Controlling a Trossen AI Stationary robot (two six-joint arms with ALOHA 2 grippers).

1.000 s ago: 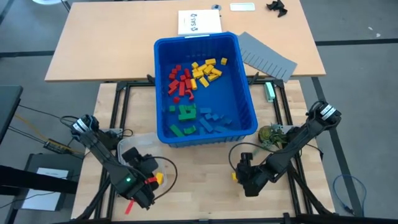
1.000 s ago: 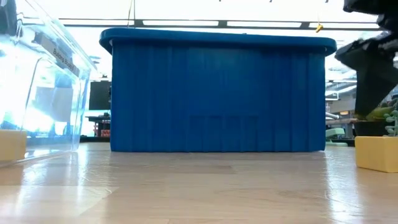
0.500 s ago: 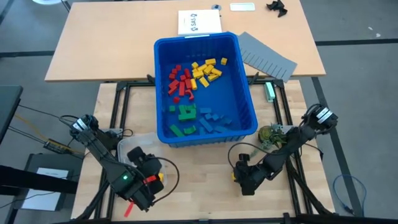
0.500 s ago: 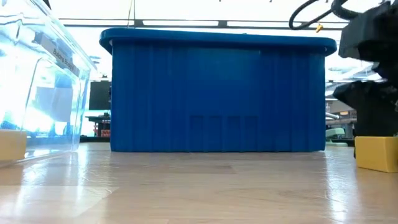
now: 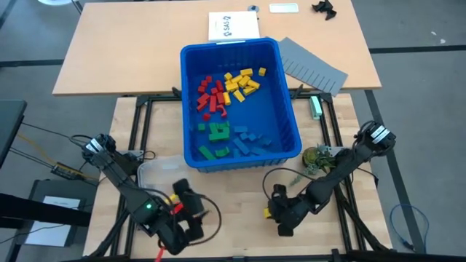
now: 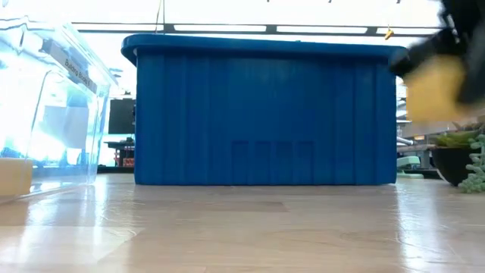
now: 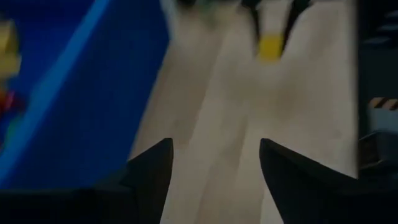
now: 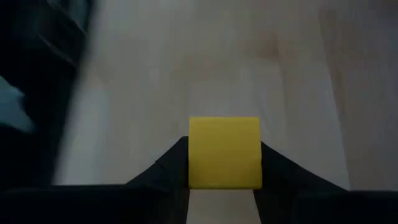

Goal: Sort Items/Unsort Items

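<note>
Right gripper (image 8: 224, 186) pinching a yellow block (image 8: 224, 152) between its two dark fingers (image 8: 168, 165), low over the pale wooden tabletop (image 8: 261, 56). Same block visible from above as a small yellow spot at the gripper's tip (image 5: 268, 212), on the side pointing toward the other arm. From table height, block a blurred yellow patch (image 6: 438, 78) raised off the tabletop (image 6: 242, 227), just beside the upper corner of the blue bin (image 6: 265, 114).

Left gripper (image 7: 214, 163) spread wide, nothing between its fingers (image 7: 152, 168), bare tabletop showing in the gap. Blue bin wall (image 7: 81, 106) alongside one finger; straight ahead and well apart, the yellow block (image 7: 270, 46) in the other arm's grip. From above, left gripper (image 5: 195, 218) near the front edge of the tabletop, facing the right gripper (image 5: 271, 212) across an open stretch of wood.

Remaining items beyond both grippers, inside the blue bin (image 5: 287, 109): red blocks (image 5: 211, 96) and yellow blocks (image 5: 242, 81) toward the bin's far half, green blocks (image 5: 218, 133) and blue blocks (image 5: 251, 142) toward the near wall.

Clear plastic container (image 6: 45, 114) behind the left gripper, a pale yellowish block (image 6: 15, 176) at its foot. Grey slotted divider sheet (image 5: 313, 67) past the bin's far corner.
</note>
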